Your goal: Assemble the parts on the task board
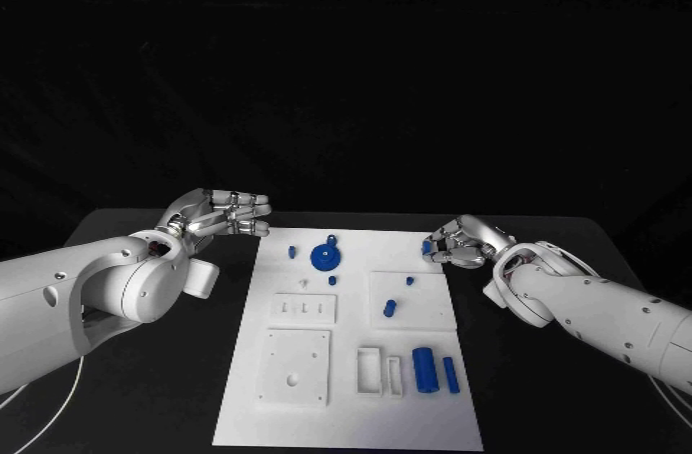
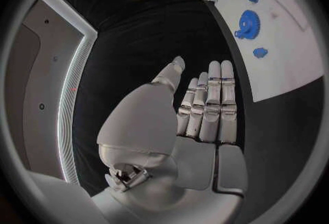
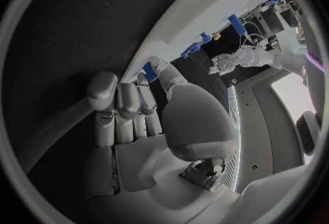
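Note:
The white task board (image 1: 346,394) lies in the middle of the black table. On its far part lie a blue gear (image 1: 327,257), a small blue peg (image 1: 293,252) and two small blue pieces (image 1: 389,306). Near its front lie a thick blue cylinder (image 1: 424,368) and a thinner blue pin (image 1: 451,374). My left hand (image 1: 219,215) hovers off the board's far left corner, fingers straight, holding nothing (image 2: 205,109). My right hand (image 1: 464,244) is at the board's far right edge, thumb and a finger pinching a small blue part (image 1: 428,246) (image 3: 150,72).
The board carries raised white blocks: a square plate (image 1: 297,367), a slotted block (image 1: 306,308) and two narrow holders (image 1: 381,370). Black table (image 1: 159,374) lies bare on both sides of the board.

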Motion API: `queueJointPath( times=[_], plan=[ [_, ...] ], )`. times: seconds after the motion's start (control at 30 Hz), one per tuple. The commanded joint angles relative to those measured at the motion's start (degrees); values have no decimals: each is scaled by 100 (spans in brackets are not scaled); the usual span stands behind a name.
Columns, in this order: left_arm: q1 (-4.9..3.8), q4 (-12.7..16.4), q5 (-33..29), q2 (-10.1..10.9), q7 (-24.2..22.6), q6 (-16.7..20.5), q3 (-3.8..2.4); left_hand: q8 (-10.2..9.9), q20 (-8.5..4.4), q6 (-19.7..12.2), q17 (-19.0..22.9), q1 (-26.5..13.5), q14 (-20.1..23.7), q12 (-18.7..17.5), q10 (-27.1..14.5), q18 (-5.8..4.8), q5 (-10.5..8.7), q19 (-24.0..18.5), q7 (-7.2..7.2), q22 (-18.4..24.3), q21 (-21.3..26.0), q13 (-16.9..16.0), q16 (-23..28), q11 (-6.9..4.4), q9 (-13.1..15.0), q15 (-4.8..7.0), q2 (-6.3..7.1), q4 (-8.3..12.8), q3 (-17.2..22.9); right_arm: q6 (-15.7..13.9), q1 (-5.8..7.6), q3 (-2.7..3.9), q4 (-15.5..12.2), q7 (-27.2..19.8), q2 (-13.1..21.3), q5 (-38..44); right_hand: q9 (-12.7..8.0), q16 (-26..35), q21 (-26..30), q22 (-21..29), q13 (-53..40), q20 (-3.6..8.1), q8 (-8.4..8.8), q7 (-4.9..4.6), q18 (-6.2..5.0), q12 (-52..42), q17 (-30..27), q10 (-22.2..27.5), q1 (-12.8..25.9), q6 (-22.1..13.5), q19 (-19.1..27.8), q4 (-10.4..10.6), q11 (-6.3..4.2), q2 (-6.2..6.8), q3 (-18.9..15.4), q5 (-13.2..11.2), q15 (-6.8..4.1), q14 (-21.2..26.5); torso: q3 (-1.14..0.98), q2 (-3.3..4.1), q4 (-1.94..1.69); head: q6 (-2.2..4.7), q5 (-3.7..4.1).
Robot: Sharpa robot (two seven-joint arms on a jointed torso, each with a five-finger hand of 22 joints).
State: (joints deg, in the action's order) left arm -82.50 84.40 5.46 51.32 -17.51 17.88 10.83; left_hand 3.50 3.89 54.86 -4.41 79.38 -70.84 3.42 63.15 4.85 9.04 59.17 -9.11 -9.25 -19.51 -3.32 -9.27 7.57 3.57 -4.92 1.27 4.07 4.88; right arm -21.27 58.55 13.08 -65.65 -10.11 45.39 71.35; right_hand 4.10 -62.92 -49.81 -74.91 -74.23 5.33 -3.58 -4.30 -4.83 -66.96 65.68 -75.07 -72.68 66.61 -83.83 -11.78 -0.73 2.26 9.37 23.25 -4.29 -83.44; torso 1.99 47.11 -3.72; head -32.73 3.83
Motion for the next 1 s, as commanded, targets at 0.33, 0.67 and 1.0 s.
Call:
queueJointPath(
  times=[0.33, 0.67, 1.0],
  plan=[
    [-2, -5, 91, -32, 25, -136, -3, 14, -49, 77, -23, -38, -92, 0, 174, -44, -32, 65, 10, -19, -34, -6, -59, -65, 10, 68, -44, -6, -26, -278, -17, 0, -151, 103, 14, -43, 17, -25, -40, -618, -28, 69, -4, 46, 35, -37, 18, -48, 42, 171, -234, 70, -44, 41, -63, 108, -62, -12, -6, -10, 12, 9, -13],
    [-16, -117, 705, -159, 437, -311, -13, 13, -543, 480, -704, -209, -683, 87, 1728, -246, -26, 532, 244, -547, -859, -27, -1407, -600, 18, 550, -53, -144, 27, -280, 11, 107, -579, 457, 133, -66, 16, -36, -103, -633, -50, 74, -3, 56, 24, -47, 37, -62, 31, 235, -244, -11, -52, 59, -1, 254, -70, -16, 4, -39, 10, 51, 13],
    [-238, -358, 1261, -428, 1511, -778, -18, 22, -928, 923, -2262, -552, -554, 1029, 2328, -332, -42, 451, 473, -1687, -2361, -527, -3646, -920, 70, 915, -132, -392, -256, -35, 203, 148, -997, 1102, 74, 246, 15, -15, -109, -632, -66, 72, -3, 60, 22, -41, 28, -63, 77, 254, -239, -45, -55, 75, 100, 167, -69, -16, 23, -128, 34, 32, -44]
  ],
)
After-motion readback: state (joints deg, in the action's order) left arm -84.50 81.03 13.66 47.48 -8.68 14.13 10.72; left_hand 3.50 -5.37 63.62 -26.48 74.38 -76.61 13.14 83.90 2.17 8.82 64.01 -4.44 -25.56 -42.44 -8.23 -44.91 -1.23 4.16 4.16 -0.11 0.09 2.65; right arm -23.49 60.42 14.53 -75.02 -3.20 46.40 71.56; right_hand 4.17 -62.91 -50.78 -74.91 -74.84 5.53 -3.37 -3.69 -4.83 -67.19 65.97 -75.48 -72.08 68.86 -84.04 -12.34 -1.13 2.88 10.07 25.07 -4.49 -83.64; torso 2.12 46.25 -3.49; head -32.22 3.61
